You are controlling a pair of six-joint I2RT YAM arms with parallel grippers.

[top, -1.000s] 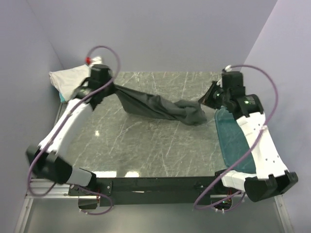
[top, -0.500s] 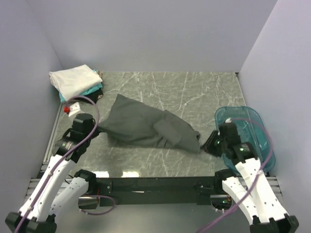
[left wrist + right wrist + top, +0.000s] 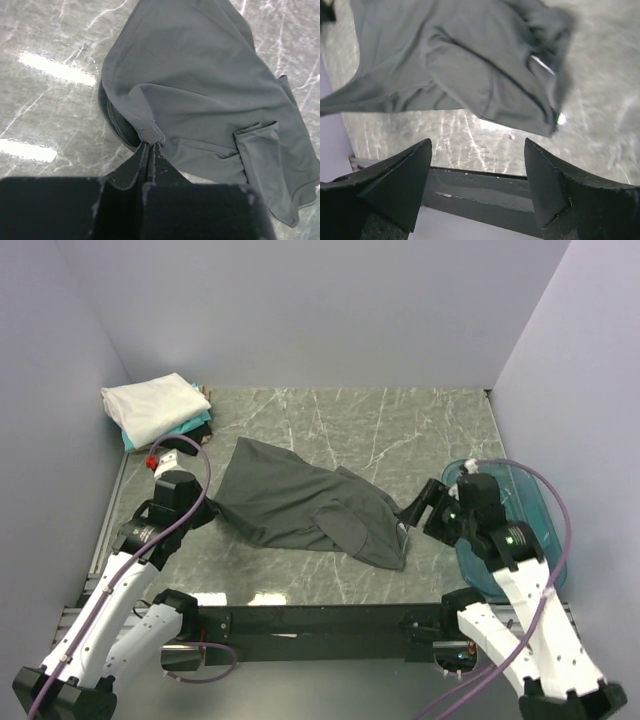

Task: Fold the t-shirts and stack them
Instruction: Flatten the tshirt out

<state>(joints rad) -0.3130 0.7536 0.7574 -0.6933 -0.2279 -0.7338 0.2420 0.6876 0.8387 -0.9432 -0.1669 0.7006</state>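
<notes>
The large charcoal-grey t-shirt (image 3: 310,505) lies crumpled and spread on the marble table (image 3: 400,430). My left gripper (image 3: 207,506) is shut on the shirt's left edge. In the left wrist view the bunched hem (image 3: 150,132) sits pinched at the gripper's (image 3: 150,146) tips, with the shirt (image 3: 200,85) fanning out beyond. My right gripper (image 3: 412,510) hangs open just off the shirt's right end. In the right wrist view that gripper (image 3: 477,145) holds nothing and the shirt (image 3: 445,55) lies ahead of it. Folded t-shirts are stacked at the back left, white (image 3: 150,402) over teal (image 3: 186,427).
A translucent blue plastic tub (image 3: 535,510) stands at the table's right edge, partly under my right arm. The black front rail (image 3: 320,622) runs along the near edge. Lilac walls close in on three sides.
Both arms have drawn the stretched shirt from the back toward the near edge and laid it down. My right gripper has opened and let go of it; the left still grips.
</notes>
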